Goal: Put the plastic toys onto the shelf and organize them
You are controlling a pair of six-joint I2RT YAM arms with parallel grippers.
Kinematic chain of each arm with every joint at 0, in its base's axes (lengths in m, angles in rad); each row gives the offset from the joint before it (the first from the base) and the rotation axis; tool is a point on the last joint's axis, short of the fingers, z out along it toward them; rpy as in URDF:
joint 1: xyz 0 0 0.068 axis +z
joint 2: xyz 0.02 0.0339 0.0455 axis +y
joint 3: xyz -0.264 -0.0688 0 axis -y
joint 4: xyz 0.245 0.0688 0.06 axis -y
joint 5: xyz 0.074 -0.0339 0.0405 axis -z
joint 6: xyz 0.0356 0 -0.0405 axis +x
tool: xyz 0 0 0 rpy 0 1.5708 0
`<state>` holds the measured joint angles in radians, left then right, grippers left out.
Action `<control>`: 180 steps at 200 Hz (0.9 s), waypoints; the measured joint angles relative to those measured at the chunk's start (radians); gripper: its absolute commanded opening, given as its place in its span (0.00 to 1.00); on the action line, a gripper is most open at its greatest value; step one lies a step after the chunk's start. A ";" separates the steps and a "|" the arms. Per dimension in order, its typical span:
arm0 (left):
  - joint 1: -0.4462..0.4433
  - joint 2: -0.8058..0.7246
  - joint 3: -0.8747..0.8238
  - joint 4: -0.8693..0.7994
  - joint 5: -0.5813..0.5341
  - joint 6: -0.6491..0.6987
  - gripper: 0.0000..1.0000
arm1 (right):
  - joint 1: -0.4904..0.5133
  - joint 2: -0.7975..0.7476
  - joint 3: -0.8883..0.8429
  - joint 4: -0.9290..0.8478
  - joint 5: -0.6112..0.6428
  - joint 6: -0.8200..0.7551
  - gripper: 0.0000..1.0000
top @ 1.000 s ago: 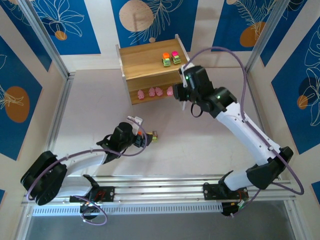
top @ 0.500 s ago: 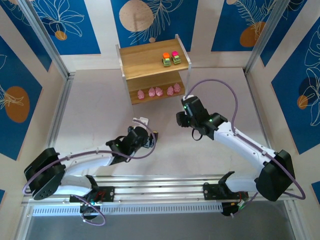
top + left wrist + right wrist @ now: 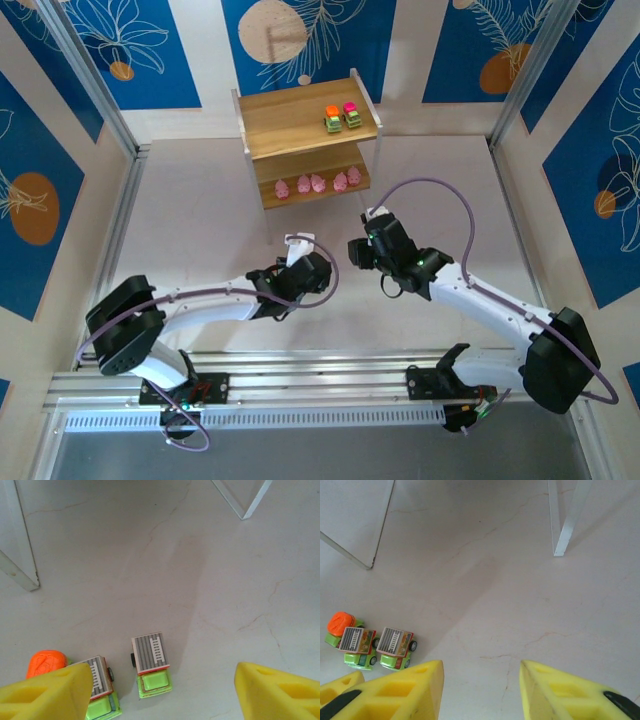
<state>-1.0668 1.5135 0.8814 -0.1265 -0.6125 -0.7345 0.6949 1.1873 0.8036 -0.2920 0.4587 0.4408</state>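
Right gripper (image 3: 480, 685), spread and empty, now back from light wooden two-tier shelf (image 3: 295, 120); left gripper (image 3: 162, 702), spread, shifts alongside. I judge three green-based plastic toy trucks (image 3: 395, 647) next.

Two green trucks (image 3: 341, 118) sit atop the shelf (image 3: 290, 125), pigs (image 3: 318, 184) below.

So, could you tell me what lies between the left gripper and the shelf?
Left wrist view: two green trucks sit just ahead of the left gripper, then bare table up to the shelf's white legs.
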 measured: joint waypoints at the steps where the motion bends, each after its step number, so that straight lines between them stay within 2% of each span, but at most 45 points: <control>1: 0.000 0.001 0.002 -0.002 0.000 -0.003 0.74 | 0.000 0.000 0.000 0.000 0.000 0.000 0.44; 80: -0.001 0.095 0.090 -0.082 -0.003 -0.080 0.61 | 0.050 0.000 -0.097 0.058 0.008 0.018 0.40; 180: 0.018 0.225 0.185 -0.165 0.005 -0.140 0.51 | -0.053 0.007 -0.110 0.064 -0.004 0.067 0.38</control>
<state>-1.0489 1.7386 1.0668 -0.2916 -0.6075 -0.8745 0.6422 1.1942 0.6933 -0.2283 0.4545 0.5079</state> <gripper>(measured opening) 0.519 0.386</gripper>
